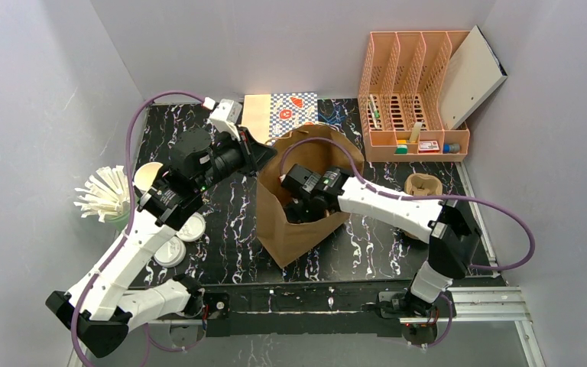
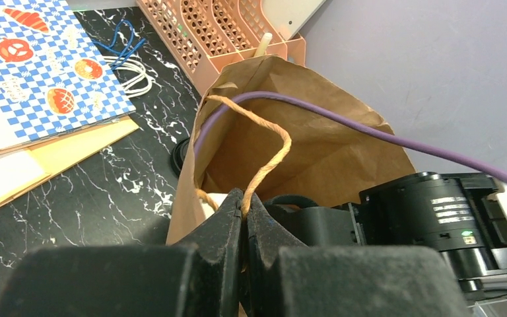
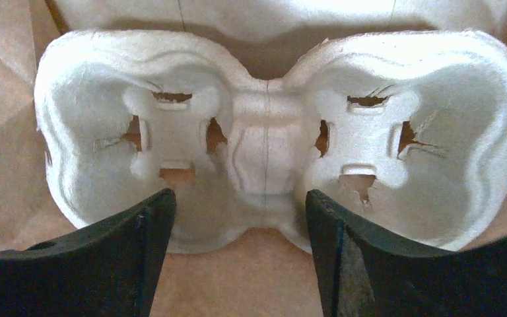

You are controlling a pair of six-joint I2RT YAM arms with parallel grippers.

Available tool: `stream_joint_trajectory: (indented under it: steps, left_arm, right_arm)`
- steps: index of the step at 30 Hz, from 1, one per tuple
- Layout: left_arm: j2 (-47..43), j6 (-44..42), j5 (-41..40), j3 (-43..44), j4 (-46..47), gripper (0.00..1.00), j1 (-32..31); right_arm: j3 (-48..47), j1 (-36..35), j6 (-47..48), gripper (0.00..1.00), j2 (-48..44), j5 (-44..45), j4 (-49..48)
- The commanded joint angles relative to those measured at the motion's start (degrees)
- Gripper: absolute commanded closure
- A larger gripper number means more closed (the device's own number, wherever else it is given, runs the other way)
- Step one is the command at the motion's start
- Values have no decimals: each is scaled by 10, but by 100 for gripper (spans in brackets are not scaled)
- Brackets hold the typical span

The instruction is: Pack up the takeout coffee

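Bag (image 1: 290, 237) rim closely rings right end effector (image 3: 237, 198).

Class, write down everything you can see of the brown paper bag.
The brown paper bag stands open near the middle of the black marbled table. It looks like creased kraft paper. The left claw is shut on its twisted paper-cord handle. The right claw, open, reaches inside, where a pale moulded-pulp cup tray with two empty wells lies. A purple cable crosses its rim.
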State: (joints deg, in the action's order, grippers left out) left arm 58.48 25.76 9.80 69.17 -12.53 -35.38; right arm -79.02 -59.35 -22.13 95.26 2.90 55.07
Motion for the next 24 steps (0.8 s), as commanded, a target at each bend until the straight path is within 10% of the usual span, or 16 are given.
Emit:
stream_joint_trajectory:
  steps: [1, 9, 19, 24]
  left_arm:
    - [-8, -19, -14, 8, -27, 100, 0]
    - [1, -47, -37, 22, -72, 76, 0]
    - [20, -87, -52, 73, -132, 77, 0]
    - [34, -89, -39, 79, -131, 63, 0]
  right_arm:
    - [-34, 2, 1, 26, -38, 7, 8]
    - [-25, 2, 5, 24, -47, 16, 0]
    - [-78, 2, 10, 26, -86, 32, 10]
    - [-131, 2, 18, 21, -117, 44, 23]
